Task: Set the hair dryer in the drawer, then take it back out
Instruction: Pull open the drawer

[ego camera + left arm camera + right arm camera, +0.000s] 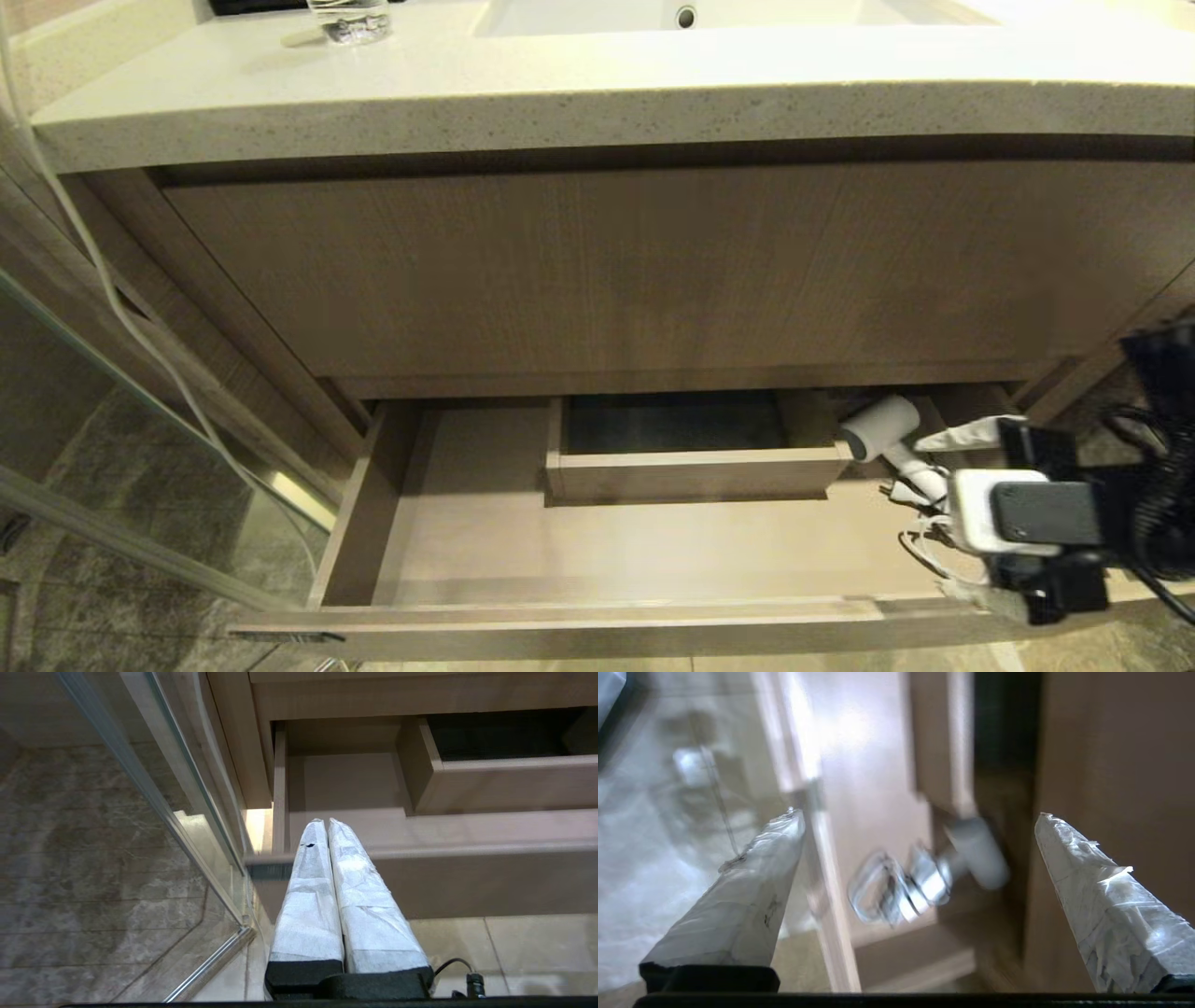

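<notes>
The drawer (597, 623) stands pulled out below the vanity, with a boxed cut-out (691, 462) in its middle. The white hair dryer (882, 427) lies inside at the drawer's right end, its bundled cord (920, 546) toward the front. My right gripper (938, 511) hovers over that end, open, with nothing between its fingers. In the right wrist view the hair dryer (980, 851) and its cord (878, 891) lie well beyond the gripper (920, 814), blurred. My left gripper (325, 821) is parked low in front of the drawer's left corner (280, 858), shut and empty.
A tall plain wood panel (597, 271) sits above the drawer under the stone countertop (597, 93), which holds a sink (691, 14) and a glass (347, 21). A glass shower screen (140, 411) and a white cable (103, 280) run along the left.
</notes>
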